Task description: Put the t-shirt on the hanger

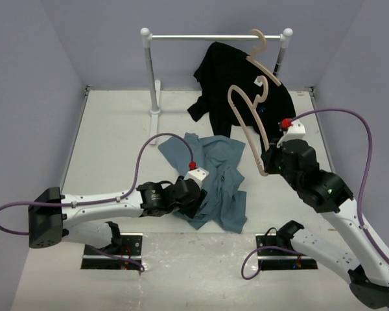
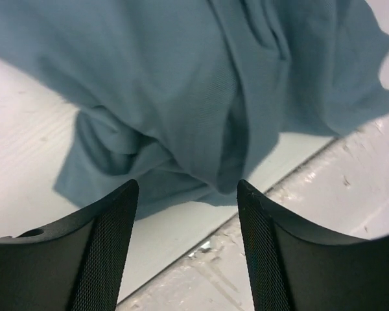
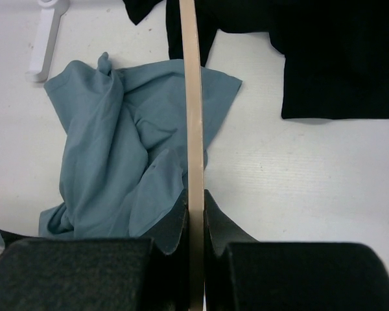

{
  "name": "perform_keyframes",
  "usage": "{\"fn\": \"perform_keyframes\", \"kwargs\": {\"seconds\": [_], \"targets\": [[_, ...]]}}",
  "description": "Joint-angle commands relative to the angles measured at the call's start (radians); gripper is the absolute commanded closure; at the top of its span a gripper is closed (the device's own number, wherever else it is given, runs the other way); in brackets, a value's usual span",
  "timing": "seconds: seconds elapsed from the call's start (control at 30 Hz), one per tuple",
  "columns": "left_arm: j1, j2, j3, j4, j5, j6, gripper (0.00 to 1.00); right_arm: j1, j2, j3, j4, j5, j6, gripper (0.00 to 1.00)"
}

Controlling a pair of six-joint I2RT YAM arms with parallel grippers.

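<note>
The slate-blue t-shirt (image 1: 220,162) lies crumpled on the table's middle. My left gripper (image 1: 196,199) hovers low over its near-left hem. In the left wrist view the left gripper (image 2: 188,189) is open, with only bare table between its fingers (image 2: 104,246) and the t-shirt (image 2: 201,84) just beyond the tips. My right gripper (image 1: 267,162) is shut on one end of the pale wooden hanger (image 1: 246,116), which it holds up in the air to the right of the shirt. In the right wrist view the hanger (image 3: 193,97) runs straight up from the right gripper (image 3: 194,202), above the t-shirt (image 3: 110,149).
A white clothes rack (image 1: 214,37) stands at the back with its post and foot (image 1: 154,110) at the left. A black shirt (image 1: 236,81) hangs there on a second wooden hanger (image 1: 259,40), close behind the held hanger. Lilac walls close in both sides.
</note>
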State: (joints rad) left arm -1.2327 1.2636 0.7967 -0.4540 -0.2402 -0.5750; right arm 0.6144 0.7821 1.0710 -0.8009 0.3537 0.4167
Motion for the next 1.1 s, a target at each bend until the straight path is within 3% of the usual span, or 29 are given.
{"fn": "perform_keyframes", "kwargs": {"seconds": [0.0,0.13,0.3,0.57,0.97,1.07], "targets": [[0.001,-0.054,0.116,-0.107,-0.278,-0.106,0.37,-0.002,0.007,0.023,0.031,0.002,0.017,1.00],[0.002,-0.102,0.093,-0.017,-0.257,-0.088,0.43,-0.002,0.009,0.020,0.031,0.005,0.011,1.00],[0.004,-0.027,0.069,0.059,-0.164,-0.050,0.59,-0.001,0.027,0.024,0.035,-0.005,0.001,1.00],[0.002,0.043,0.002,0.098,0.001,-0.033,0.52,-0.002,0.027,0.012,0.040,-0.017,-0.004,1.00],[0.001,0.077,-0.043,0.143,0.026,-0.045,0.50,-0.002,0.038,0.006,0.048,-0.035,-0.008,1.00],[0.002,0.099,-0.042,0.150,0.015,-0.043,0.56,-0.002,0.039,0.007,0.048,-0.041,-0.008,1.00]]}}
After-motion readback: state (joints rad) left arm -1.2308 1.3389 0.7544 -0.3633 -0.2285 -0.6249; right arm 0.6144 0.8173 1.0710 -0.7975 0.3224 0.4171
